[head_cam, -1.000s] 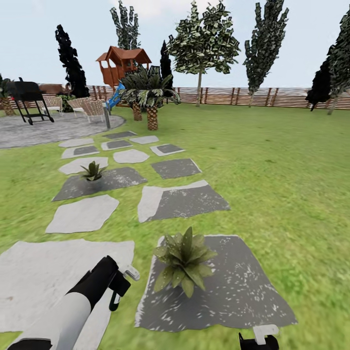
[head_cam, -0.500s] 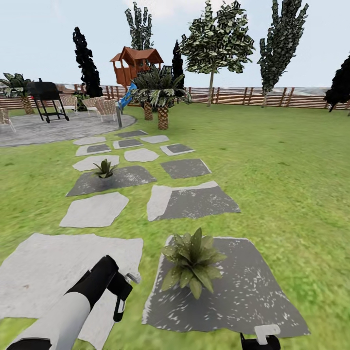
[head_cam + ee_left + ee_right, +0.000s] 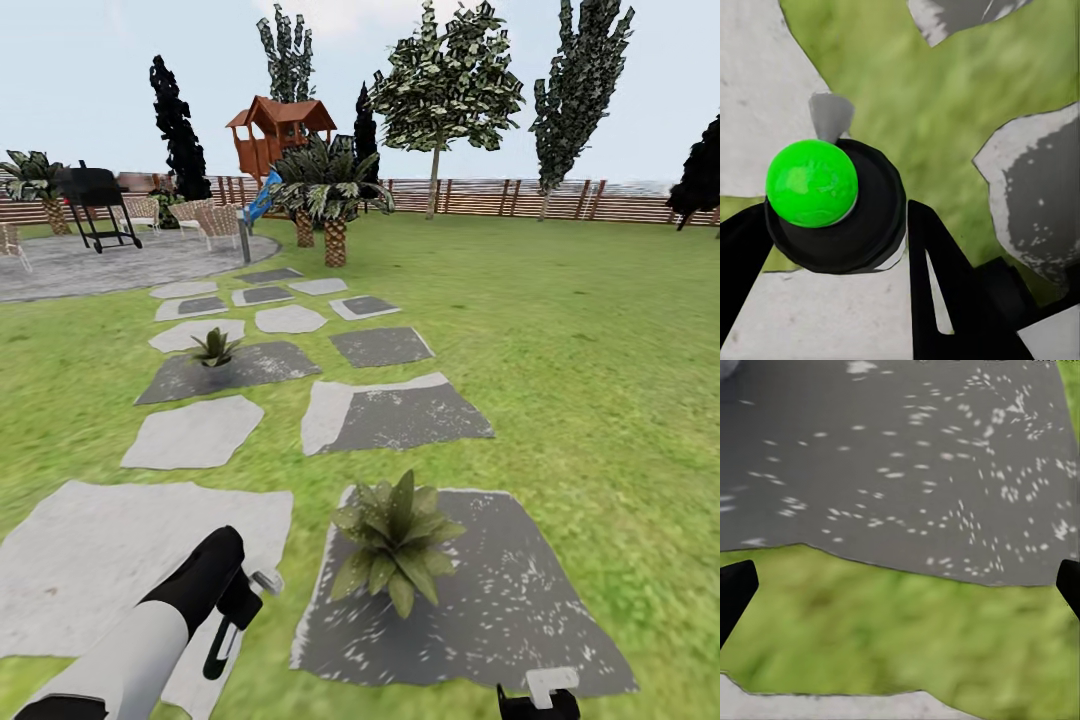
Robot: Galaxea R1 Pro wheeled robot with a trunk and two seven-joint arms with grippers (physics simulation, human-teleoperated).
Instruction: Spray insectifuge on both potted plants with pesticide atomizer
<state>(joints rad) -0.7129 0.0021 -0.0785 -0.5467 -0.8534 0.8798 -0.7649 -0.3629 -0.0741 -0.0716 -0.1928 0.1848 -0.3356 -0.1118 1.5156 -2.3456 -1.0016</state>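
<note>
Dotting slabs point(image 3: 400, 415): two potted plants point(image 3: 392, 540)

Whole head view shifted sideways between one second and half second ago, so camera was turned; scene unchanged since. Left gripper point(image 3: 232, 625) lowered slightly in last half second, fingers now angled further down over pale slab point(image 3: 90, 560). Small grey nozzle point(image 3: 266, 580) beside it carried lower too, just left of near plant point(image 3: 393, 540).

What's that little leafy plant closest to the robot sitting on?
The nearer potted plant sits on a dark grey stepping slab set in the lawn. Its leaves cover the pot and part of the slab beneath.
</note>
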